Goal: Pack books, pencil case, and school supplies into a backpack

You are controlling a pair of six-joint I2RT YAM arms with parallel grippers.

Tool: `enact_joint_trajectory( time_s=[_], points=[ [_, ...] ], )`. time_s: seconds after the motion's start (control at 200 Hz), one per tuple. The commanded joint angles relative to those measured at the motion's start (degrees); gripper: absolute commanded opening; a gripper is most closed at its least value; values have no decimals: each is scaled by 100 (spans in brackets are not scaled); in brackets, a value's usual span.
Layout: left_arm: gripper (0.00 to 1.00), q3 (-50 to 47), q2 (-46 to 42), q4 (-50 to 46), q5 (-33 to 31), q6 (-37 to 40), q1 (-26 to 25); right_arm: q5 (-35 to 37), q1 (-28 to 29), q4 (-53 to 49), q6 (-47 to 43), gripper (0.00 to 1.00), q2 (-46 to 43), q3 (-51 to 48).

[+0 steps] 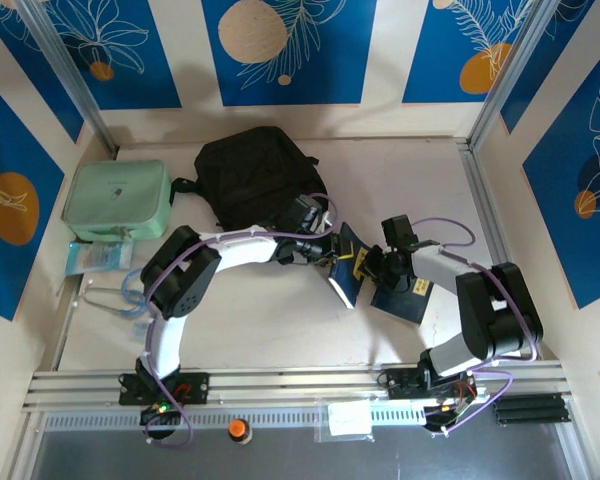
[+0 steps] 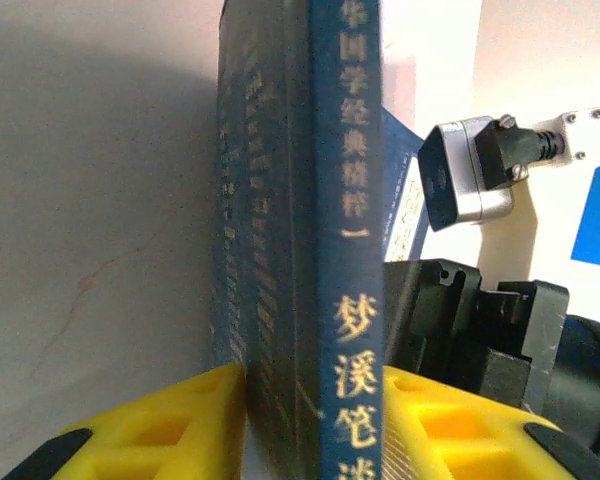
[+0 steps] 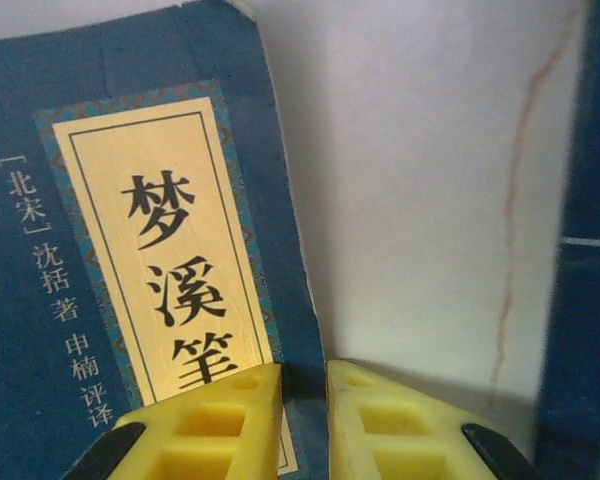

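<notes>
The black backpack (image 1: 255, 175) lies at the back of the table. My left gripper (image 1: 325, 252) (image 2: 315, 400) is shut on a dark blue book (image 1: 348, 268) standing on edge. Its spine, with gold characters (image 2: 348, 250), and its cover fill the space between my yellow fingers (image 2: 170, 420). Another book (image 1: 405, 297) with a yellowish title label (image 3: 170, 250) lies flat to the right. My right gripper (image 1: 378, 268) (image 3: 303, 385) sits at the upright book's edge, jaws almost together with a narrow slit. I cannot tell whether they pinch it.
A mint-green soft case (image 1: 117, 198) rests at the back left, with a clear packet (image 1: 100, 255) and a loop of tubing (image 1: 115, 295) in front of it. A rail (image 1: 300, 385) runs along the near edge. Walls enclose the table.
</notes>
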Motion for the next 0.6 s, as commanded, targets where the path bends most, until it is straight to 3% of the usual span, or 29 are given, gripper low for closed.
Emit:
enact_joint_trajectory(
  time_s=[0.0, 0.345, 0.595],
  points=[
    [33, 37, -443, -156, 157, -144, -141, -331, 51, -188, -75, 17, 350, -79],
    [25, 347, -356, -766, 115, 320, -216, -335, -6, -10, -60, 17, 261, -86],
    [18, 745, -452, -2093, -376, 1121, -199, -114, -55, -200, -230, 18, 34, 67]
  ],
)
